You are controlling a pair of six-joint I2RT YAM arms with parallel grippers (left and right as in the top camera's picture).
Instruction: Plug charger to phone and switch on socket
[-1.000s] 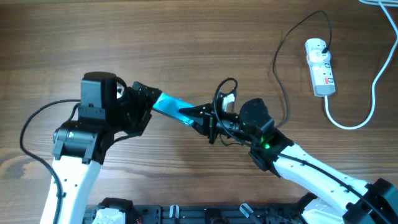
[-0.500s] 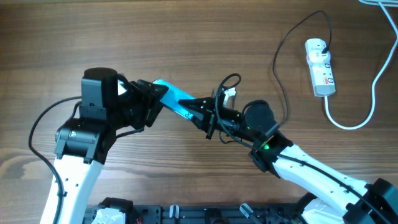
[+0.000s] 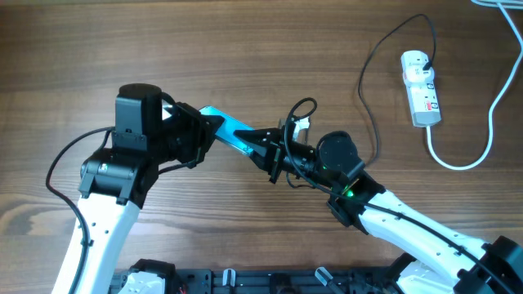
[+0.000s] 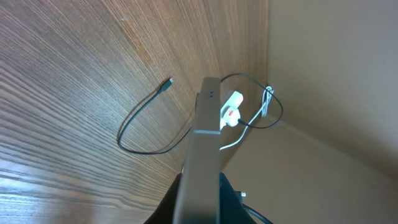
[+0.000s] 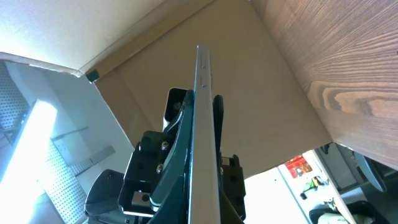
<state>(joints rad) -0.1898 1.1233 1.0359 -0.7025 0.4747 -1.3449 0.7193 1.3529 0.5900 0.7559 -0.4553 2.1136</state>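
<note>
Overhead: left jaws and right jaws each pinch one phone end; left arm nudged rightward since earlier

table: brown wood | lying on it: socket; white cord; charger

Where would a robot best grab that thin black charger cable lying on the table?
Grip the charger just behind its connector tip, coming straight down from above. That end lies flat and free on the wooden table, so the jaws can straddle the thin cable crosswise.
</note>
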